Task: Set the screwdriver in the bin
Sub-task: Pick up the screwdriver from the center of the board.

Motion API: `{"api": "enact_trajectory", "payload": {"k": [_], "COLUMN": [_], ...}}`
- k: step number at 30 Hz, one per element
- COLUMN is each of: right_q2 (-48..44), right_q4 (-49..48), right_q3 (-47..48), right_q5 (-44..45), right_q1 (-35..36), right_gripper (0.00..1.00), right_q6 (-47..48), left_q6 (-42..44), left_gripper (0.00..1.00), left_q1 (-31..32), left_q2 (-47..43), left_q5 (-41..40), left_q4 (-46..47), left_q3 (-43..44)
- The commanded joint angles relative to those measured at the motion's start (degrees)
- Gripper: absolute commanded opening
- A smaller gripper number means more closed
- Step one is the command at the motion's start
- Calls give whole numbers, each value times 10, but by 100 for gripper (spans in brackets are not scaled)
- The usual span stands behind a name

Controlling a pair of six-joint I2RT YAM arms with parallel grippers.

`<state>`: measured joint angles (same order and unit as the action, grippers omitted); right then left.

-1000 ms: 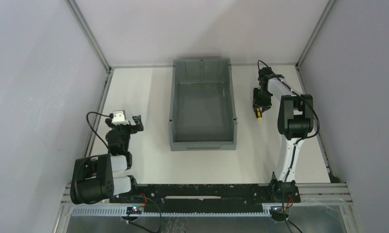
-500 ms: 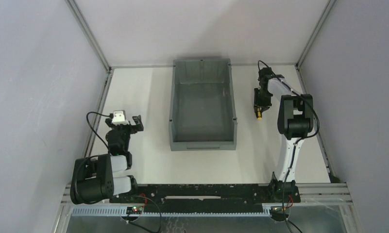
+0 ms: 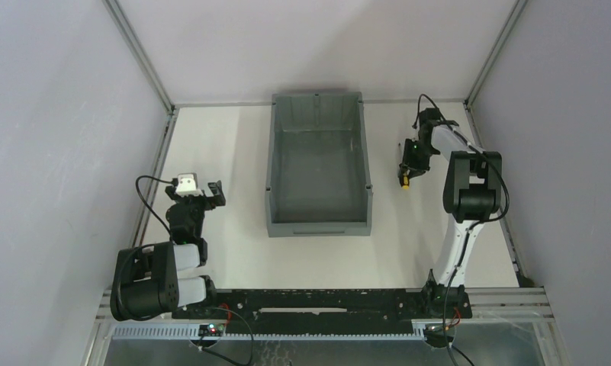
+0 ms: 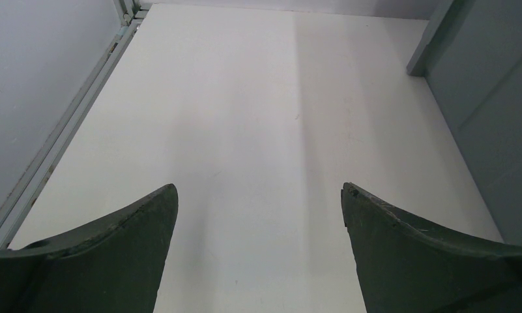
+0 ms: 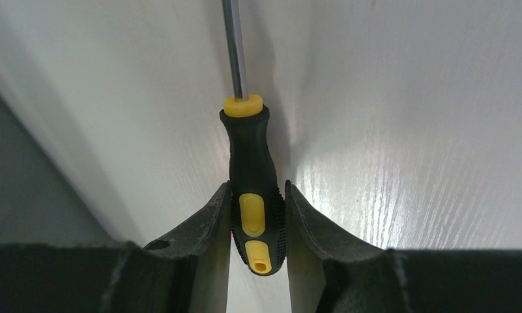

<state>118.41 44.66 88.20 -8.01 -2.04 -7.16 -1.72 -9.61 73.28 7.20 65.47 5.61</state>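
Top view, bin: a large grey bin (image 3: 318, 98) stands on the white table (image 3: 226, 152), between the two arms and towards the far edge. Only its flat grey floor and walls show inside.
Top view, screwdriver: the screwdriver (image 3: 405, 181) is outside the bin, just beside its right wall, and shows as a small yellow-and-black tip under the right claw.
Top view, right claw: the right claw (image 3: 406, 172) points down at the table with the tool between its fingers.
Top view, left claw: the left claw (image 3: 200, 196) sits well to the left of the bin, near its own base.
Left wrist view, left claw: the left claw (image 4: 259, 195) is spread wide with only bare table between its fingers. The bin's grey outer wall fills the right edge.
Right wrist view, right claw: both fingers of the right claw (image 5: 257, 190) press against the butt end of the black-and-yellow handle.
Right wrist view, screwdriver: the thin metal shaft points away from the claw over the white table. Whether it touches the surface cannot be told.
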Motion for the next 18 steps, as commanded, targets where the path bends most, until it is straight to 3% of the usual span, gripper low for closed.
{"api": "enact_trajectory", "payload": {"k": [1, 18], "right_q2": [-64, -122], "right_q4": [-23, -76], "right_q3": [-9, -27], "right_q5": [-81, -288], "right_q1": [-20, -87], "right_gripper": [13, 12], "right_q6": [-33, -169], "left_q6": [-7, -7], "left_gripper": [100, 100], "left_q1": [2, 2], "left_q2": [-7, -7], "left_q5": [-3, -3], "left_q4": [24, 24], "left_q3": [22, 22]}}
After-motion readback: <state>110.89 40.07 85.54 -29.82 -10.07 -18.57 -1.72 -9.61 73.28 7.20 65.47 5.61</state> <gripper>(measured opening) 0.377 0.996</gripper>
